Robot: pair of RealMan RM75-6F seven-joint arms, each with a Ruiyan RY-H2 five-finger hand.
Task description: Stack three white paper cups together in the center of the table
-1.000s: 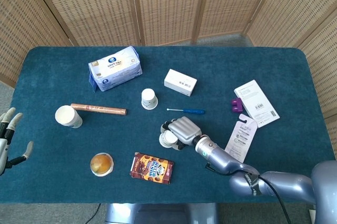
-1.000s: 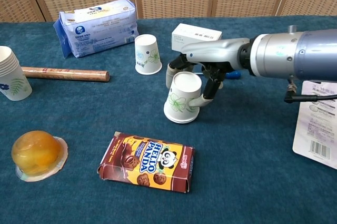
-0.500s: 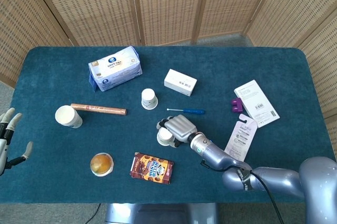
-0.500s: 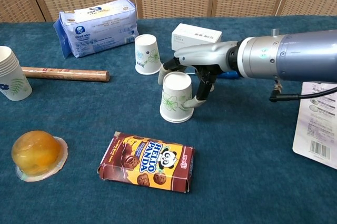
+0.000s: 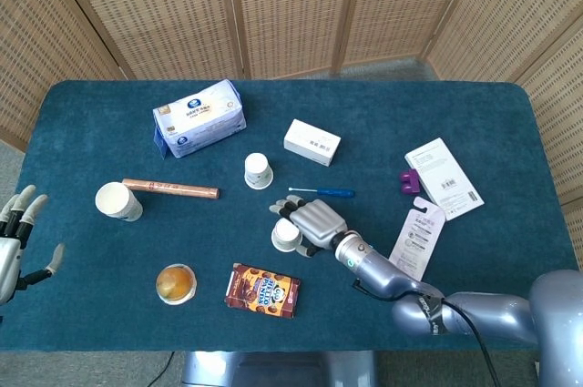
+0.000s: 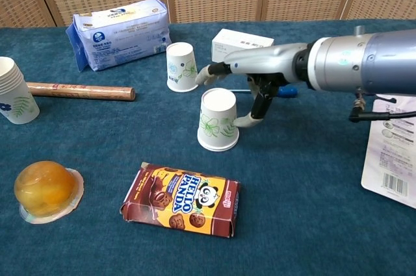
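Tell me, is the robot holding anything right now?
No. The right hand has let go of the upside-down white paper cup, fingers spread above it. The left hand is open too.

I see a worktop point(image 5: 109, 296) covered in dark teal cloth, with two inverted paper cups point(image 6: 218, 121) point(image 6: 182, 67) near its centre and a stack of cups point(image 6: 14, 99) at the left beside a brown roll point(image 6: 80, 91). Also on it lie a tissue pack point(image 5: 199, 117), a white box point(image 5: 311, 141), a blue screwdriver point(image 5: 326, 191), a jelly cup point(image 5: 176, 283) and a biscuit box point(image 6: 183, 199). Toward the right I see a purple item point(image 5: 409, 181) and two flat packets point(image 5: 443, 178) point(image 5: 418, 238).
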